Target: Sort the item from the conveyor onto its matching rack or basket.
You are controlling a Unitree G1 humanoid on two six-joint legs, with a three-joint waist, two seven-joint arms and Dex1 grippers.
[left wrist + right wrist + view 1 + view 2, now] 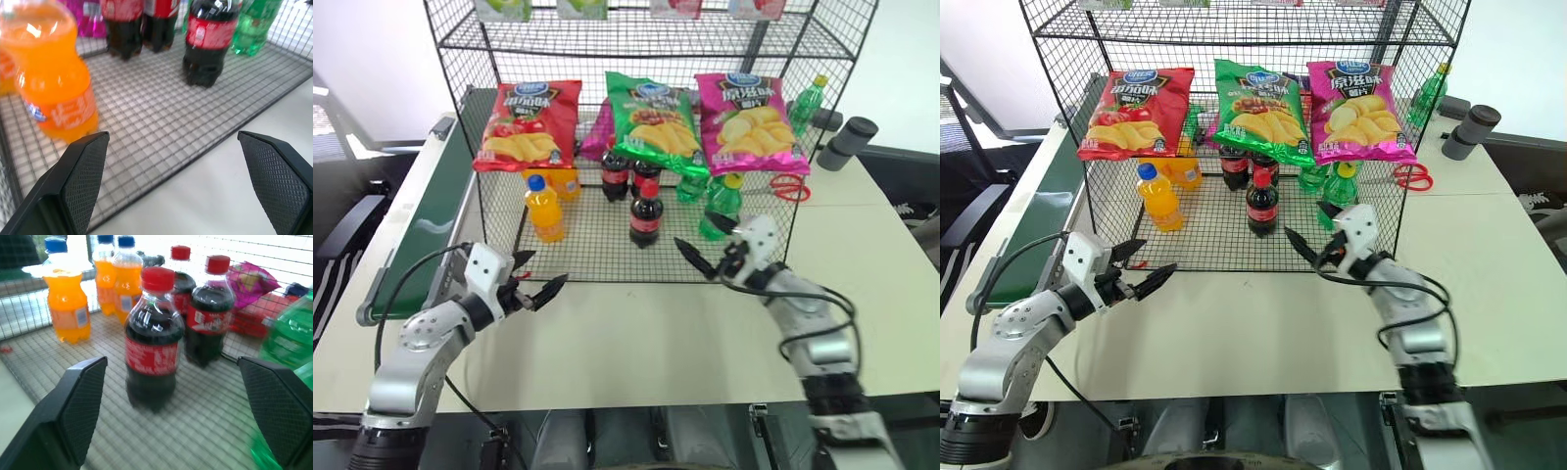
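The cola bottle (645, 217) stands on the rack's (773, 211) lower tier, apparently sorted, with both tools (536, 284) (697, 254) open and empty.

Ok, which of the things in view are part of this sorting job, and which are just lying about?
Part of the job:
- cola bottle, standing on the rack's lower tier
- conveyor
- wire rack
- left gripper and right gripper, both open and holding nothing

Lying about:
- red scissors on the table
- grey cylinder
- orange soda bottle, green bottles and chip bags, already stocked
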